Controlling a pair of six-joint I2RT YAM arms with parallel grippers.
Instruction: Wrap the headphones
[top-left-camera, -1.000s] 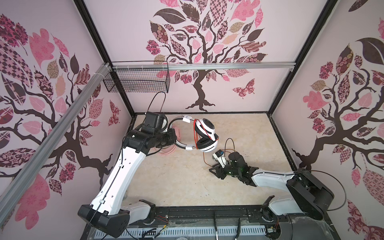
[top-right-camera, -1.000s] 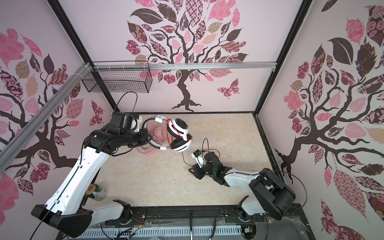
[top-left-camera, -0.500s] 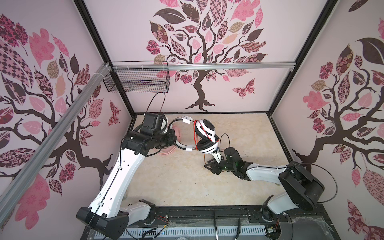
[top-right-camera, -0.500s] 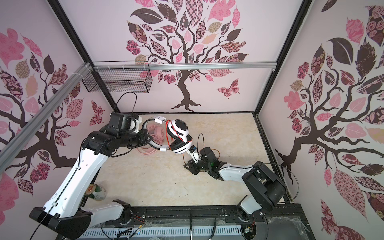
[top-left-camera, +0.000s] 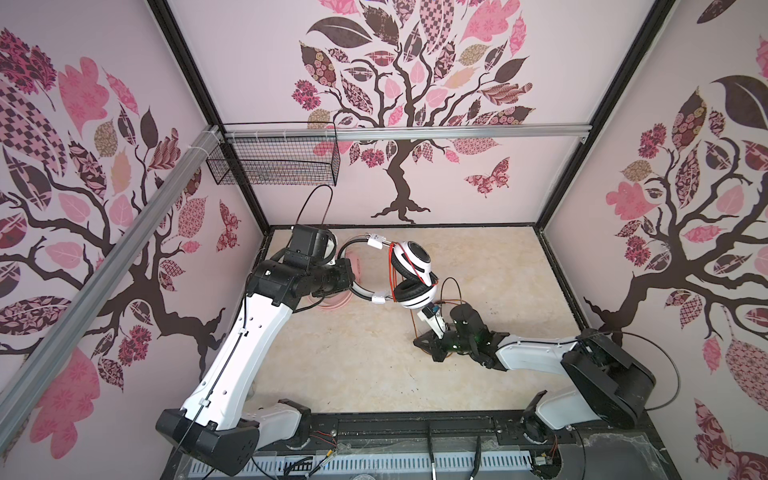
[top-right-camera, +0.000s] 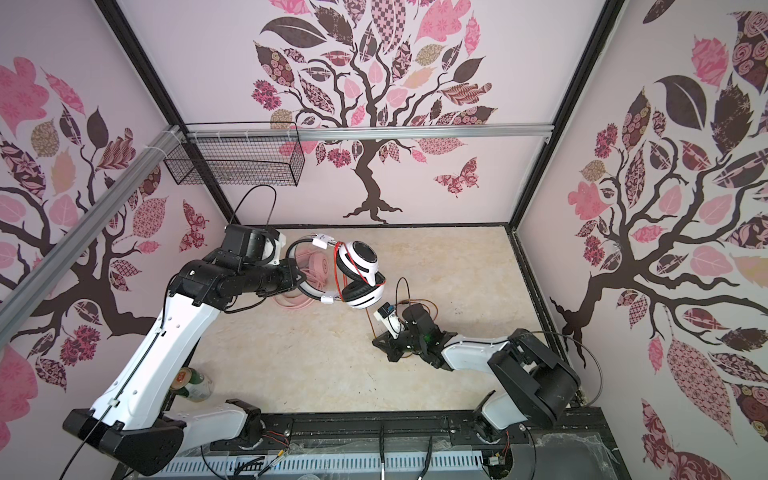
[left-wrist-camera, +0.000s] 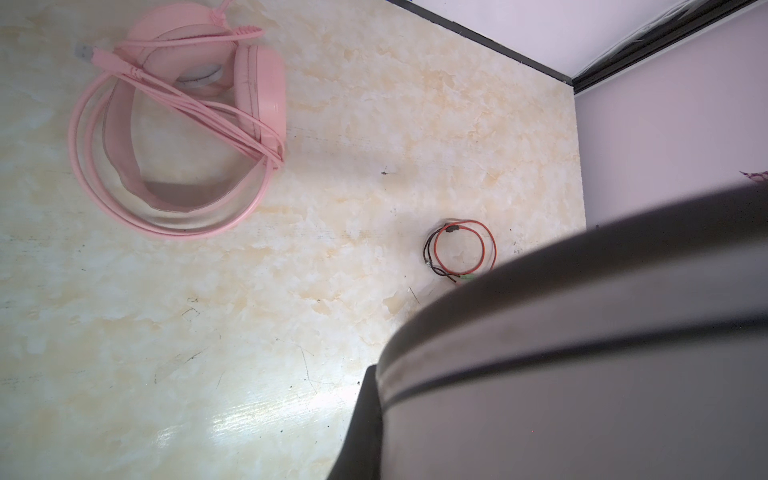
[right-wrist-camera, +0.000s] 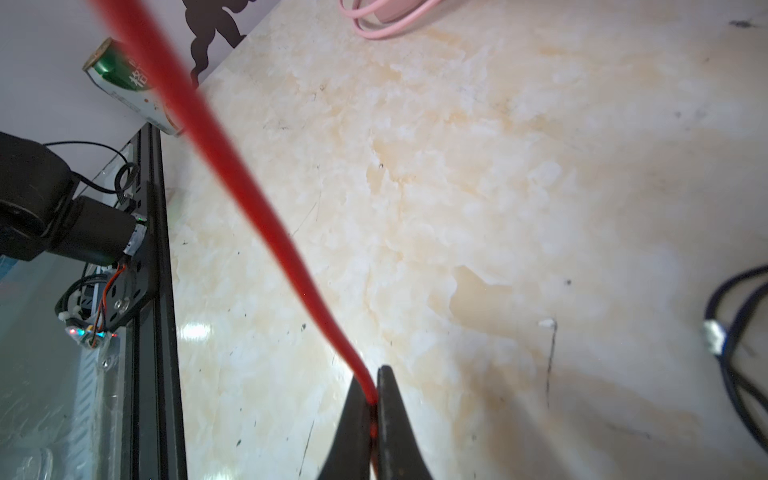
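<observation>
Right gripper (right-wrist-camera: 371, 384), jaws pinched tight on the orange-red cable (right-wrist-camera: 257, 216), sits low just beside the white-and-black headset (top-left-camera: 412, 272), on the side nearer the robot's base. Left gripper (top-left-camera: 351, 286), clamped on that headset's headband (top-left-camera: 366, 294), holds it clear of the table (top-left-camera: 353, 365). Under the raised headset, the pale pink headset (left-wrist-camera: 187, 124) lies flat, its pink cable looped about it.

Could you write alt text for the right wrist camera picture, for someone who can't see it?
The right tool pinches a red cable above a marbled beige table; a green can rests by the wall.
</observation>
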